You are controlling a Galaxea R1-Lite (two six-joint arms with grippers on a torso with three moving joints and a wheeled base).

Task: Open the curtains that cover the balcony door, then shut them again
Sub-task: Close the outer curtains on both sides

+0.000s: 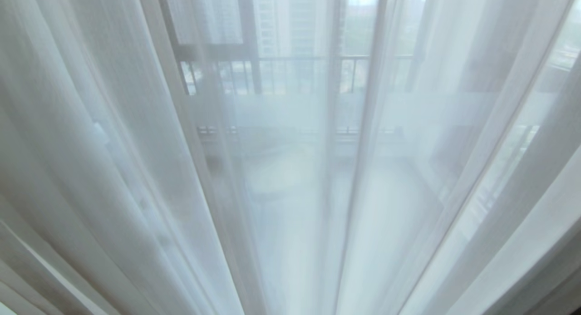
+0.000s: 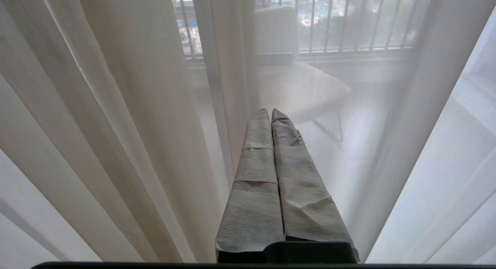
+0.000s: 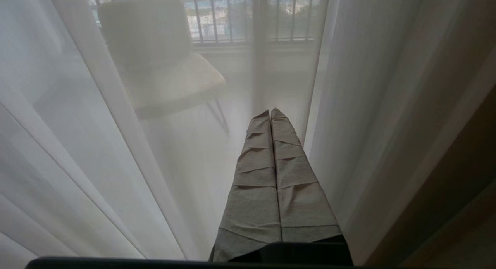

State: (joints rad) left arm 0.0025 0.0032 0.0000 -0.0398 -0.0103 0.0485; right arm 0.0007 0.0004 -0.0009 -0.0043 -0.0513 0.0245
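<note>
Curtains [image 1: 290,179]: drawn across, folds running vertically, directly ahead of me.
My left claw [image 2: 270,113]: clenched, empty, tips near a fold.
My right claw [image 3: 270,113]: clenched, empty, equally near.

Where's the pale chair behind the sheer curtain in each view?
Head view: not made out.
Left wrist view: chair shows through the curtain, just past the shut left gripper.
Right wrist view: chair beyond the shut right gripper, off to one side.
Shared landmark: balcony railing.
</note>
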